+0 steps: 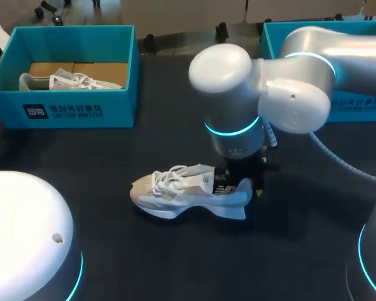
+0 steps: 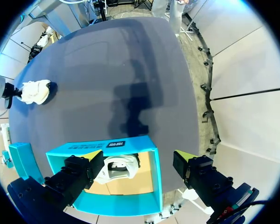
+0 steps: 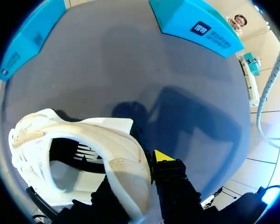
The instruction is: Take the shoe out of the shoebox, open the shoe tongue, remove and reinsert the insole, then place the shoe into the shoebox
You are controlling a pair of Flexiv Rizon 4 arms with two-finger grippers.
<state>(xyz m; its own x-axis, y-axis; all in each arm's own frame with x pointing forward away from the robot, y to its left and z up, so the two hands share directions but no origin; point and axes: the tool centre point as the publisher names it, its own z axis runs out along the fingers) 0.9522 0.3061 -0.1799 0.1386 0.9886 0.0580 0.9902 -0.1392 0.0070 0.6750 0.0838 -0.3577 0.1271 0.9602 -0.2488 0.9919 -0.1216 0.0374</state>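
Note:
A white sneaker is held sole down just above the middle of the dark table, toe to the left. My right gripper comes down at its heel. In the right wrist view it is shut on the heel wall of the sneaker; one yellow fingertip shows outside and the other finger is hidden inside the opening. My left gripper hangs open high above the teal shoebox, holding nothing. That shoebox stands at the back left and holds a second white shoe.
Another teal box stands at the back right, partly hidden by my right arm. My left arm's white housing fills the near left corner. Bare dark tabletop surrounds the sneaker.

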